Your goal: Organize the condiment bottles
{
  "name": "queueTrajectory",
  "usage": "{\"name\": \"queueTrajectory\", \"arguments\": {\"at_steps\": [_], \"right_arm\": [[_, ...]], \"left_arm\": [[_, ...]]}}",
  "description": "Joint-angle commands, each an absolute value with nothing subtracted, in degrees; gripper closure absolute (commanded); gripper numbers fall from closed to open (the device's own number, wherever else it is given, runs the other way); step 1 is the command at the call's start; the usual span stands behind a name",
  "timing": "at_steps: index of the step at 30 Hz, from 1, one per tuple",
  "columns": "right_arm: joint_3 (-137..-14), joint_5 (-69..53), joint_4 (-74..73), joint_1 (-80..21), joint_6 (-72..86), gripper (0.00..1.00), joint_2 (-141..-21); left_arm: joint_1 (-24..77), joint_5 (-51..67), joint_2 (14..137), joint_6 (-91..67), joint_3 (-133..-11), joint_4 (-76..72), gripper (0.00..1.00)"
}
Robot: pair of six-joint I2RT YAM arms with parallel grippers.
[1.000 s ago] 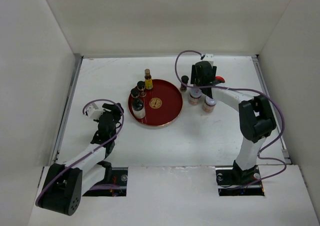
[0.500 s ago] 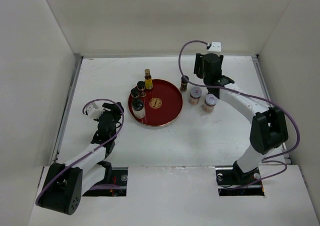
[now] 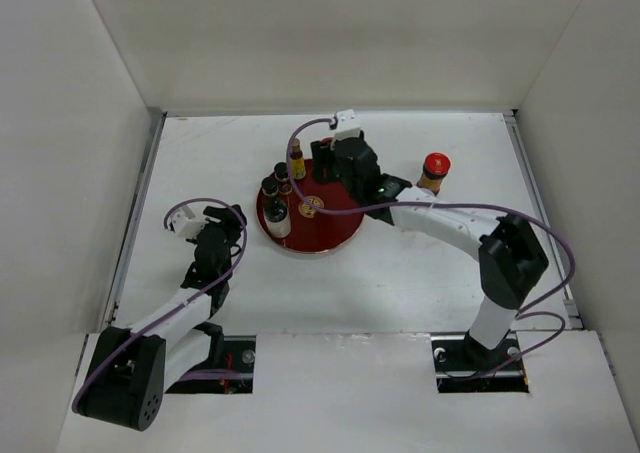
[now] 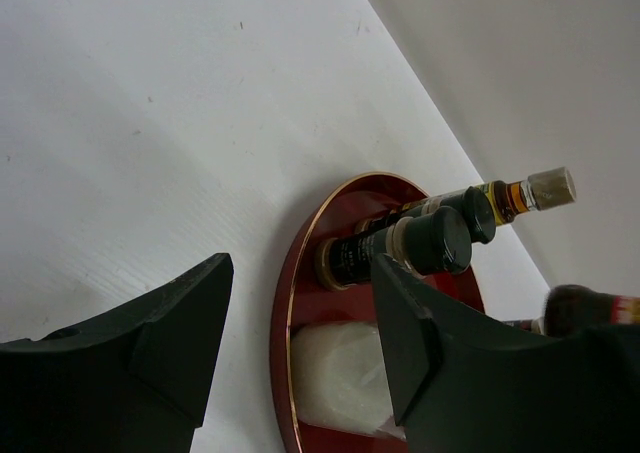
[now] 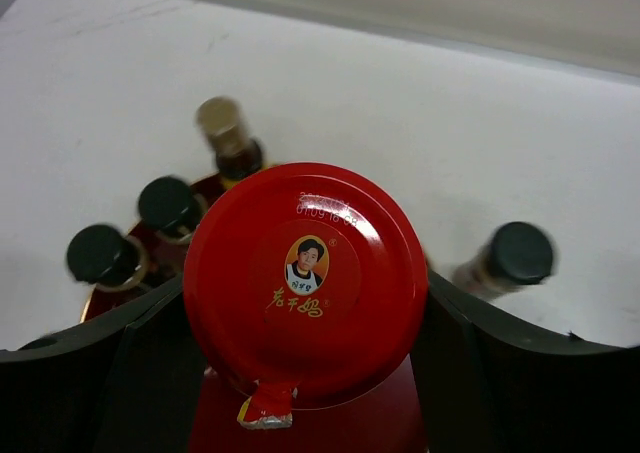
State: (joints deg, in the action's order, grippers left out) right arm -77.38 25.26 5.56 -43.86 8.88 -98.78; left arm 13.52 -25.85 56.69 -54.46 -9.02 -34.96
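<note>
**A:** The condiment bottles are being gathered where?

**B:** They are being grouped on the round dark-red tray (image 3: 335,245). Two black-capped bottles (image 3: 270,186) and a white jar (image 3: 279,223) are being stood close together along its left side. A yellow-labelled bottle (image 3: 296,161) is being stood at the far-left rim. That is probably so the rest of the tray is being left free for more.

**A:** What is being held?

**B:** A red-lidded jar (image 5: 300,243) is being gripped by the right gripper (image 5: 305,291). Its fingers are being pressed against opposite sides under the lid, and the jaws are being set wide because the jar is broad. It is being held upright over the far part of the tray, so a set-down there is being judged the step in hand.

**A:** And the others?

**B:** A second red-lidded jar (image 3: 434,170) is being left on the table (image 3: 430,263), well right of the tray. Another black-capped bottle (image 5: 520,253) is being shown beside the held jar. It is blurred, so tray or table cannot be told.

**A:** The left gripper (image 4: 300,268)?

**B:** It is being held partly open and empty, low beside the tray's left rim, seemingly out of the way.
</note>
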Motion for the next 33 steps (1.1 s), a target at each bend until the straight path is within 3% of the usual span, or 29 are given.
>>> {"name": "queueTrajectory", "arguments": {"at_steps": [1,22,33], "right_arm": [[-82.5,23.8,15.1,-45.9,11.2,0.48,-101.2],[-92.8,23.1,15.0,-41.0,8.9,0.45,-118.0],[-90.0,22.5,15.7,-41.3,10.0,0.13,-114.7]], "left_arm": [[13.2,-25.7,56.0,-55.0,-8.4,-38.3,0.44],[13.4,-24.7,57.1,-54.9,-9.0,-38.5,0.44],[13.4,-24.0,58.4,-55.2,-9.1,-38.8,0.44]]}}
